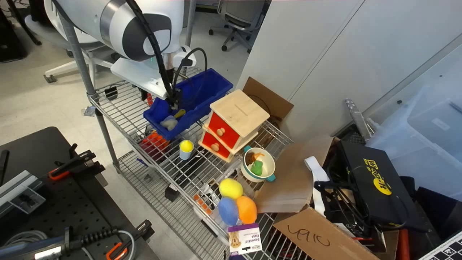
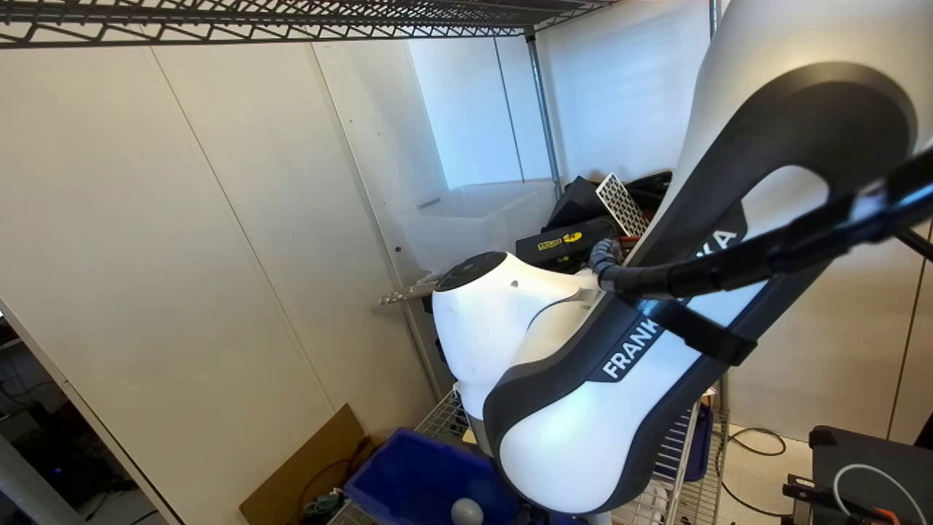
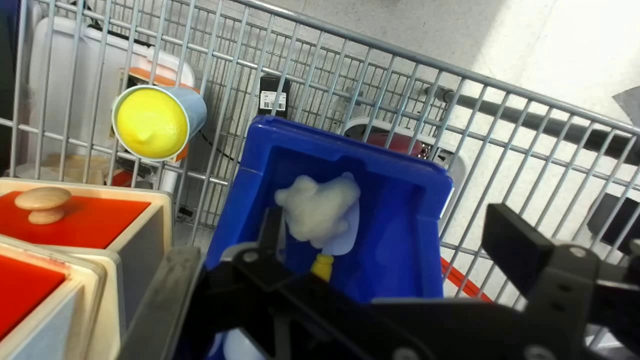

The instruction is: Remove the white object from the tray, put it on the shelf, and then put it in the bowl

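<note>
A lumpy white object [image 3: 320, 207] lies in the near end of the dark-blue tray [image 3: 350, 149], partly over a pale, flat, yellow-handled utensil [image 3: 322, 266]. An exterior view also shows the white object [image 1: 169, 123] there. My gripper [image 3: 391, 235] is over the tray, open, its fingers wide apart with nothing between them. In the wrist view one finger overlaps the white object's edge; whether they touch I cannot tell. The tray rests on the grey wire shelf [image 1: 166, 159]. Farther along stands the bowl [image 1: 267, 160], cream with teal handles, a green and a brown-orange thing inside.
A wooden box with red drawers [image 1: 238, 119] stands right beside the tray. Near it is a pale blue cup with a yellow top [image 3: 152, 122]. Yellow, blue and orange eggs [image 1: 247, 209] and a cardboard box [image 1: 306, 234] are farther along. A pale ball [image 2: 466, 512] also lies in the tray.
</note>
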Controlling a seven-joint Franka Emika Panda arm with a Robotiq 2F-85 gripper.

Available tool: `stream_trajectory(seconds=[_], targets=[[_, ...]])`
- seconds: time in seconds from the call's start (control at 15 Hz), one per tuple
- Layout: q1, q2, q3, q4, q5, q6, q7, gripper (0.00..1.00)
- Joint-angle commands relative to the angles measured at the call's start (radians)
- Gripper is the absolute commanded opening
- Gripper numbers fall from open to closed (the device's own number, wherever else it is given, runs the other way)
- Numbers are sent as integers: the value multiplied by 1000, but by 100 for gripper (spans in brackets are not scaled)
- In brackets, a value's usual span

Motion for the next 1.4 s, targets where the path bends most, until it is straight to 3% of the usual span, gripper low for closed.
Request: stream_trajectory(seconds=[0.0, 0.8, 1.33], targets=[[-4, -1, 3, -9, 4, 12, -5, 100], [-7, 67, -19, -27, -23, 118, -5, 100], [21, 102, -45, -6, -122, 218, 4, 100]])
